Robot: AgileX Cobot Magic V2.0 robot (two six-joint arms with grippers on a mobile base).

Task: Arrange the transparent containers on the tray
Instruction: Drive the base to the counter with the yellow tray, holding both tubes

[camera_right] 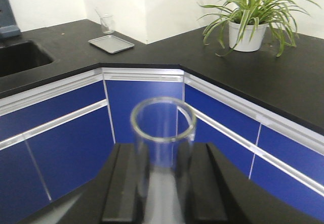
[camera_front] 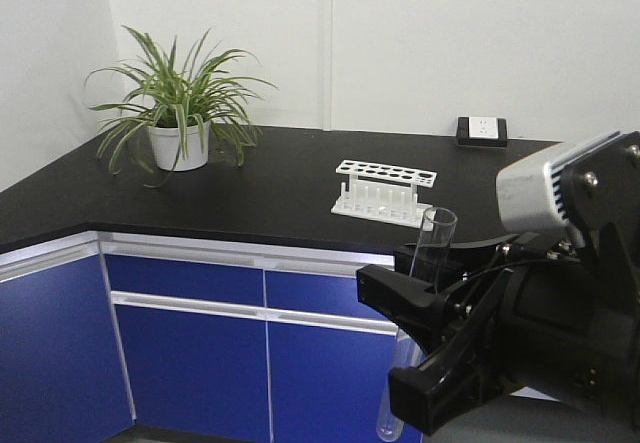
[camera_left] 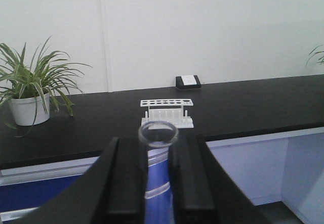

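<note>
– Fingers, left gripper (camera_left: pixel 158 150)?
– Both black fingers (camera_left: pixel 126 183) are pressed onto the left tube (camera_left: pixel 158 176), one on each side. Its open rim faces the camera.
– Right gripper (camera_right: pixel 162 193)?
– Same. Its fingers (camera_right: pixel 126 188) pinch the right tube (camera_right: pixel 162 153), and the rim stands clear above them.
– How do the tubes look?
– Clear glass, slender, with a plain round rim. The blue doors show straight through them. The front view gives the right one at full length: round bottom, leaning a little, sticking out above and below the fingers.
– Where are they?
– Each touches only its own fingers. Both hang out past the front edge of the counter (camera_front: pixel 250 193), in front of the blue cupboard doors (camera_front: pixel 190 363).
– Counts?
– Tubes: two, one per gripper.
– White rack (camera_front: pixel 385 191) with round holes: one, near the counter's front edge. The holes are too small to count.
– Potted plant (camera_front: pixel 178 113): one, by the wall near the counter's back corner. A few more leaves poke in at the right edge of the left wrist view.
– Socket box (camera_front: pixel 481 130): one, at the back edge against the wall.
– In the right wrist view: one grey tray (camera_right: pixel 111 44) near the counter's back edge, and one small glass cup (camera_right: pixel 107 24) just behind it. I cannot tell whether they touch. One sink (camera_right: pixel 20 57), far left.
</note>
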